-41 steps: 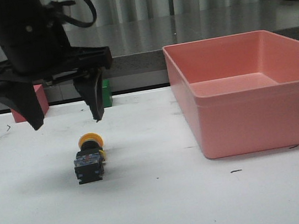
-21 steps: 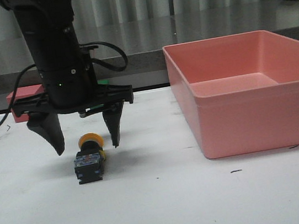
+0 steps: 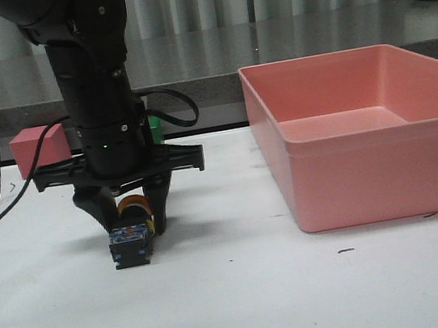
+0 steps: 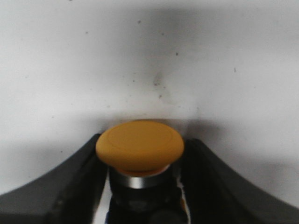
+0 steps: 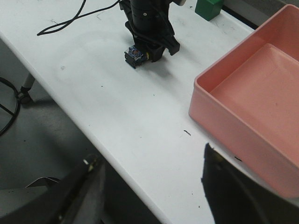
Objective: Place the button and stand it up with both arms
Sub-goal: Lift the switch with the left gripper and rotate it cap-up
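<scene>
If you squeeze now, watch out, because the left end effector (image 3: 133, 217) has its two fingers (image 4: 70, 186) down on either side of the button (image 3: 131, 235), close by its black neck and yellow cap (image 4: 139, 150). They are narrow and look almost touching it, but you cannot tell for sure if they grip it yet. The button could slip or spin, since the cap is round and smooth. It could also pop out toward the near side, or tip over when you lift it, because the boxy base (image 3: 129, 247) sticks out past the fingers.

The button lies on its side on the white surface (image 3: 245, 291), left of the pink bin (image 3: 364, 152). Its long line runs from near to far. The cap points to the far side and the base points to the near side. So it is not standing yet.

Your right end effector (image 5: 154, 186) waits up high, near the close edge of the surface, with its fingers spread wide and nothing between them.
</scene>
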### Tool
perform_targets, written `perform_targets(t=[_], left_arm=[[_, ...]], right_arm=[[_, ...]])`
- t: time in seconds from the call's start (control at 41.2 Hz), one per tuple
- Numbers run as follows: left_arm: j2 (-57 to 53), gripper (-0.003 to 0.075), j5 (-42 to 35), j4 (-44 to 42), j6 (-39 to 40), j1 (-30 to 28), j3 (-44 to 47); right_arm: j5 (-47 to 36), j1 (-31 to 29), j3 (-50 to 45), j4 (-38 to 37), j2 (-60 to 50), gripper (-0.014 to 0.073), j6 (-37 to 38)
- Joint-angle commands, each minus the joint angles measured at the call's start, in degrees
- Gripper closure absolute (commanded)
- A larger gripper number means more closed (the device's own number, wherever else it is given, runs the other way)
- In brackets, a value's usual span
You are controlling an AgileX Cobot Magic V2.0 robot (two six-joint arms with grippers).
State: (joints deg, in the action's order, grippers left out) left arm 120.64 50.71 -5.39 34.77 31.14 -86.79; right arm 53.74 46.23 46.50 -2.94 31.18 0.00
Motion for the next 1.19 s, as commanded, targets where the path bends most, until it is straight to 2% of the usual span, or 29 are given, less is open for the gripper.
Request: perform_targets(t=[0.0, 0.267, 0.437, 0.656, 0.899, 1.166], left_arm=[[-3.1, 0.0484, -0.2, -0.1, 0.6, 0.2, -1.4], [-6.0, 0.0496, 1.8, -3.2, -2.2, 0.2, -1.4], [-11.0, 0.0496, 2.2, -2.8, -9.9, -1.5, -1.4], [-19.2, 0.0496, 3.1, 2.0, -22.5, -6.0, 0.2], [-32.0, 0.0496, -6.6, 9.6, -32.1, -13.3, 11.0], [-48.8, 0.0498, -30.2, 9.7, -34.1, -16.0, 32.0]], right_arm=[[-3.5, 0.0, 1.5, -0.3, 0.2, 0.0116, -0.5], [-3.5, 0.0, 1.5, -0.3, 0.2, 0.0116, -0.5], [-3.5, 0.0, 1.5, -0.3, 0.2, 0.0116, -0.5], [-3.5, 0.0, 1.5, -0.3, 0.2, 0.0116, -0.5], [-3.5, 0.0, 1.5, -0.3, 0.2, 0.0116, -0.5], [-3.5, 0.0, 1.5, -0.3, 0.2, 0.0116, -0.5]])
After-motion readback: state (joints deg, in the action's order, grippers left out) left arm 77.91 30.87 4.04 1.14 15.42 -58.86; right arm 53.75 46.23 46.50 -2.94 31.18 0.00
